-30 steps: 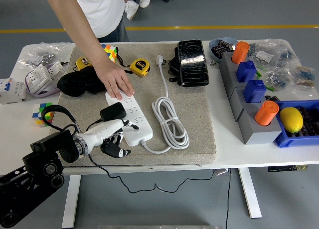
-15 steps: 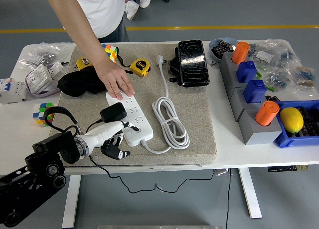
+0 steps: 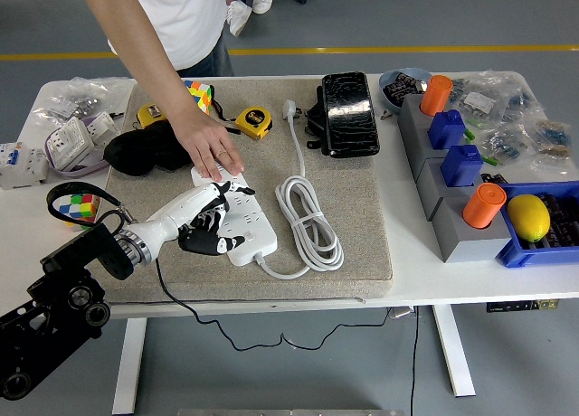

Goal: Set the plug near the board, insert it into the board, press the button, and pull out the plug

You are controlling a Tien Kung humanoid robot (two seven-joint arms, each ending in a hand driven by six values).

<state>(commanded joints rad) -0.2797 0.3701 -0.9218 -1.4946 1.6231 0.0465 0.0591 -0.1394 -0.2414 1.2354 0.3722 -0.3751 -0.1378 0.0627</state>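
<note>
A: Head view first. What's different from half a second ago?

B: The left robot hand [image 3: 210, 224] has swung up and in over the white board [image 3: 237, 219]. Before, it sat off the board's 8 o'clock corner with the black plug [image 3: 204, 239] clear to see above the fingers. Now its white fingers [image 3: 201, 202] lie across the board's near half.

A: And the plug?

B: A dark block shows under the palm, on the board's left side. I take that for the plug, in the board. The prongs in the socket are hidden by the hand.

A: How is the hand set?

B: Fingers curled over the black block, but it has no hold of the plug. Its thin black cable [image 3: 185, 308] trails off toward 6 o'clock, over the bench [image 3: 470, 280] edge.

A: Anyone else in it?

B: A person's hand [image 3: 213, 146] lies flat on the board's far end, at 12 o'clock from the robot hand, seemingly steadying it. It hasn't moved.

A: So where are we in the task?

B: My judgement: the approach is done and the plug is already in the board. The button press is done too; only the pull-out remains. The right arm isn't visible.
</note>
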